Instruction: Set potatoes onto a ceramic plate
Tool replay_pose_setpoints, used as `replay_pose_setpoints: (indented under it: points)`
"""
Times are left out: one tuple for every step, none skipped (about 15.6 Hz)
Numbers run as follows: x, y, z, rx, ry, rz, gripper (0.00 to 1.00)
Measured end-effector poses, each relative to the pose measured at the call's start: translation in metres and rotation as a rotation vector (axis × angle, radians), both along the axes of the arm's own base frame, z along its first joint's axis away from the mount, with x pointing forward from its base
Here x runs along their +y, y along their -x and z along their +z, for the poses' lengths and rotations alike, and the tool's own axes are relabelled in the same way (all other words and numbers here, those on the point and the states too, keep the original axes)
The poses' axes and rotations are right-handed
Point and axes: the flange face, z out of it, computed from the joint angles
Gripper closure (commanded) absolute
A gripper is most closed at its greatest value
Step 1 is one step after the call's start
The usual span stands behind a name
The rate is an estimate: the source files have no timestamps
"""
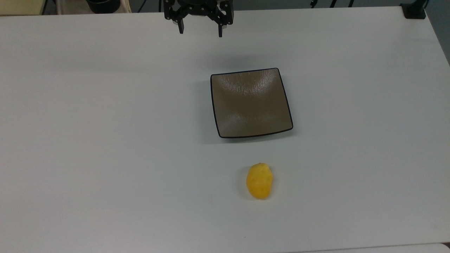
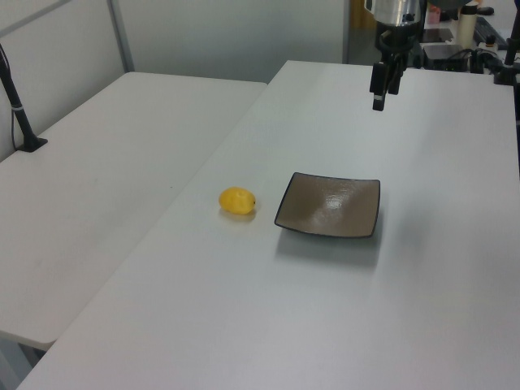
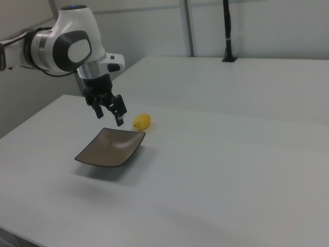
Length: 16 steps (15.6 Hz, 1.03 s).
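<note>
- The task looks to be at its opening step: the ceramic plate (image 1: 251, 103) lies bare on the white table (image 1: 105, 140), and the potato (image 1: 259, 181) is not yet picked up.
- The gripper (image 1: 200, 31) hangs in the air with its two fingers spread wide and nothing between them; in the top view it is beyond the plate's far edge, well apart from it.
- The potato rests on the table just off the plate's near edge in the top view, on the side opposite the gripper, near the plate but not touching it.
- Its long axis runs roughly toward the plate, with the narrower end pointing at the plate's edge.
- The next move probably calls for carrying the gripper across the plate, lowering over the potato, and closing across its short width.
</note>
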Motion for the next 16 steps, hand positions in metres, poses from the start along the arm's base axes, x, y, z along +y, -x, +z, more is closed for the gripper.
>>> replay_pose_setpoints:
  points:
    - [0.000, 0.000, -0.001, 0.002, 0.000, 0.001, 0.00]
    - [0.001, -0.002, -0.002, -0.004, 0.000, 0.014, 0.00]
    - [0.003, -0.004, -0.005, -0.013, -0.001, 0.030, 0.00]
    - [0.004, -0.006, -0.009, -0.016, -0.002, 0.037, 0.00]
    - [0.005, -0.007, -0.012, -0.016, -0.002, 0.044, 0.00]
    - [0.005, -0.008, -0.015, -0.013, -0.001, 0.048, 0.00]
    - [0.005, -0.009, -0.016, -0.011, -0.001, 0.055, 0.00]
    - [0.005, -0.009, -0.017, -0.011, 0.000, 0.068, 0.00]
    - [0.005, -0.009, -0.017, -0.012, 0.000, 0.084, 0.00]
    - [0.005, -0.009, -0.017, -0.013, 0.001, 0.105, 0.00]
    - [0.005, -0.009, -0.017, -0.014, 0.002, 0.122, 0.00]
    - [0.004, -0.009, -0.017, -0.014, 0.003, 0.134, 0.00]
    - [0.003, -0.009, -0.016, -0.016, 0.003, 0.136, 0.00]
    - [0.000, -0.010, -0.016, -0.019, 0.003, 0.131, 0.00]
    - [-0.002, -0.011, -0.015, -0.021, 0.001, 0.126, 0.00]
    - [-0.005, -0.011, -0.015, -0.022, -0.002, 0.121, 0.00]
